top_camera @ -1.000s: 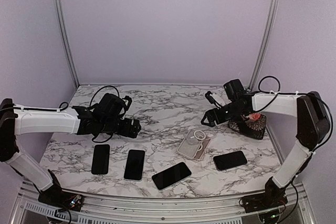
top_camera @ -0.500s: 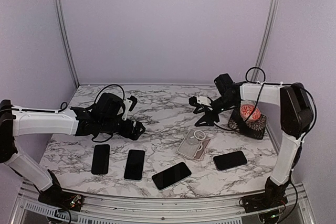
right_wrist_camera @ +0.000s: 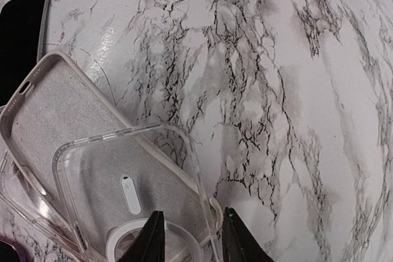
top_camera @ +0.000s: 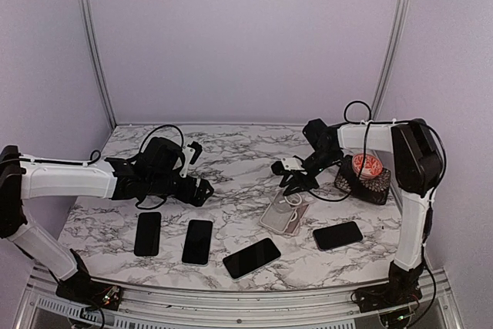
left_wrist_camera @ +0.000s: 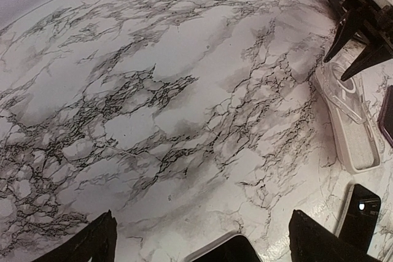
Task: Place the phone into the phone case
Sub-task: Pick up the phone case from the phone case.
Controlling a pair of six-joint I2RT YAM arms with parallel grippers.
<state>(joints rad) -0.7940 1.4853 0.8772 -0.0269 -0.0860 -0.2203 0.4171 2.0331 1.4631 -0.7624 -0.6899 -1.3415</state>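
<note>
Your right gripper has swung over to the phone case, which lies at its 6 o'clock with its long axis running 1-to-7. The jaws are narrow astride the far rim, but I cannot tell whether they grip it. Your left gripper gapes, well apart. The nearest phone lies at the case's 7 o'clock.

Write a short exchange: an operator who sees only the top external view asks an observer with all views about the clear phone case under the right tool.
Operator: Is that one case?
Observer: Three: a clear plastic phone case with a white ring lies partly on a frosted white case with grey lining, with another clear case beneath that.
Operator: Has the right tool gripped it?
Observer: Not yet: the right tool straddles the clear case's rim, one finger inside, one outside, with a gap.
</note>
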